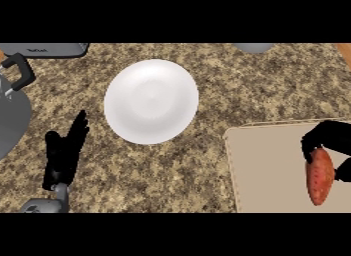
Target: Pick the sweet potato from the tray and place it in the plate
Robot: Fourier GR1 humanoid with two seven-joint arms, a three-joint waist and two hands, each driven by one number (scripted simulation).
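Note:
An orange-red sweet potato (320,176) lies lengthwise on the beige tray (270,170) at the lower right. My right hand (339,142) is over its far end, fingers and thumb curled down on both sides of it. The near half of the sweet potato shows below the hand. A white plate (151,101) sits on the granite counter at the upper middle, with nothing on it. My left hand (66,150) rests open at the lower left, fingers straight and pointing up, left of the plate.
A large grey pot (2,117) with a black handle (19,72) stands at the left edge. A grey appliance (41,49) is at the top left, and a grey object (253,47) at the top edge. Wooden counter edges show in both top corners.

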